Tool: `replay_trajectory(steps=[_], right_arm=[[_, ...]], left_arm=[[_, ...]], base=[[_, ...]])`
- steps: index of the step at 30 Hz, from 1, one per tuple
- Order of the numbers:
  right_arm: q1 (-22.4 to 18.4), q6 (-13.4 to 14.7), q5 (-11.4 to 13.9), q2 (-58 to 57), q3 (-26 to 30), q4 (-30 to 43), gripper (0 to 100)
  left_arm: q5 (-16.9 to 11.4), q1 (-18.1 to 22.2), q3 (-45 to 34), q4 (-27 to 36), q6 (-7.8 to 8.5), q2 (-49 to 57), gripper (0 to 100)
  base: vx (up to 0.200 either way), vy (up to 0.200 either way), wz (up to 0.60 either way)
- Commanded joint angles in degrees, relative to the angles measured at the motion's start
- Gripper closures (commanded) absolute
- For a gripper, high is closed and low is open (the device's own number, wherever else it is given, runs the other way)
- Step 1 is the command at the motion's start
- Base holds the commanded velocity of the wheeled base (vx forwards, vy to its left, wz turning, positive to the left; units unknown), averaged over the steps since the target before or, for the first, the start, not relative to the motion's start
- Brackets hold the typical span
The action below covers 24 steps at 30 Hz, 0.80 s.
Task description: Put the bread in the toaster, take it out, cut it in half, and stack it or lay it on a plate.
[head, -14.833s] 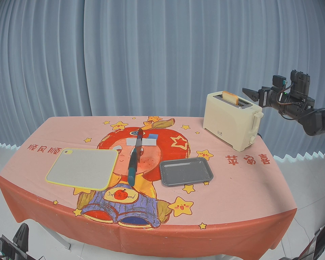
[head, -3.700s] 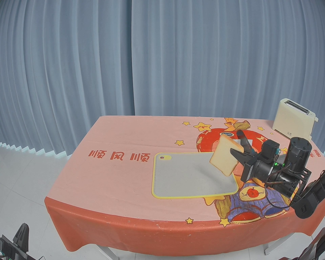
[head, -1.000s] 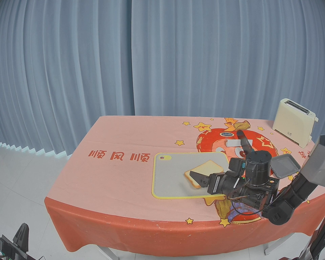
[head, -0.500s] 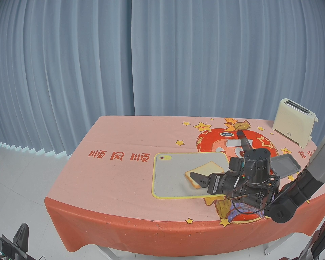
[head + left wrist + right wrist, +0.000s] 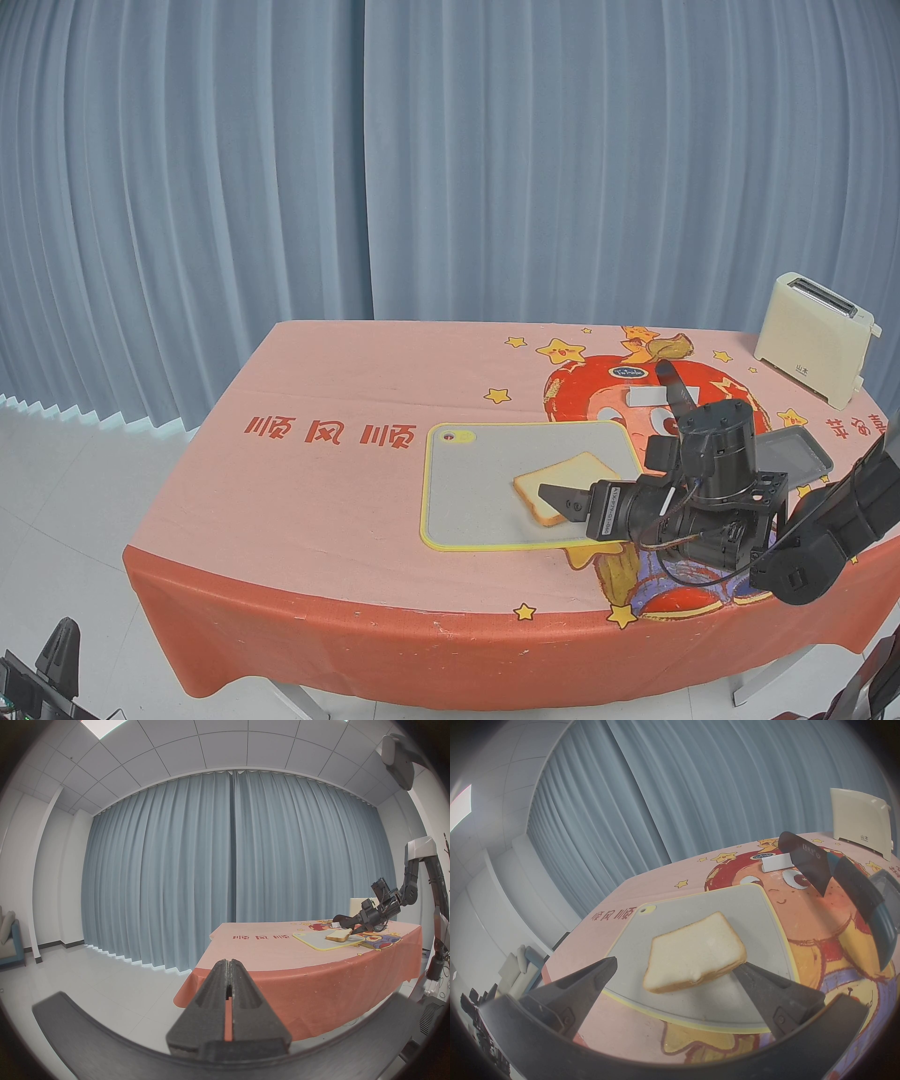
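A slice of toasted bread point(image 5: 562, 480) lies flat on the grey, yellow-rimmed cutting board point(image 5: 473, 487), near its right side. My right gripper point(image 5: 562, 502) hovers low just right of the slice, open, and holds nothing. In the right wrist view the bread point(image 5: 693, 952) sits just ahead of the right gripper point(image 5: 674, 964), its spread fingertips point(image 5: 600, 971) at either side of the slice's near edge. The cream toaster point(image 5: 816, 337) stands at the table's far right, slots empty. My left gripper point(image 5: 228, 987) is shut, low, off the table's left end.
A dark-bladed knife with a teal handle point(image 5: 677, 392) stands in a small white holder right of the board, also seen as the knife point(image 5: 825, 870) in the right wrist view. A grey tray point(image 5: 797, 452) sits behind my right arm. The orange tablecloth point(image 5: 328, 487) left of the board is bare.
The bread was carried from the toaster to the board and let go. Over the last second my right gripper has drawn back a little to the right; the slice stays put.
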State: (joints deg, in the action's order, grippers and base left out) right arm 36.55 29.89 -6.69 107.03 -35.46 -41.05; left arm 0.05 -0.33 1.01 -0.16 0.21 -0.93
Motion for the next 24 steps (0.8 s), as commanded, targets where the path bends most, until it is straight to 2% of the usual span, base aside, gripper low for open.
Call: replay_trajectory(steps=[1,24], right_arm=[[0.0,0.1,-0.1,-1.0,-0.6,-0.1,0],[-1.0,0.1,-1.1,1.9,-1.5,0.2,0]], left_arm=[[0.0,0.0,-1.0,0.0,-0.03,0.1,100],[0.0,0.0,-1.0,0.0,-0.03,0.1,100]], base=[[0.0,0.0,0.0],[0.0,0.0,0.0]])
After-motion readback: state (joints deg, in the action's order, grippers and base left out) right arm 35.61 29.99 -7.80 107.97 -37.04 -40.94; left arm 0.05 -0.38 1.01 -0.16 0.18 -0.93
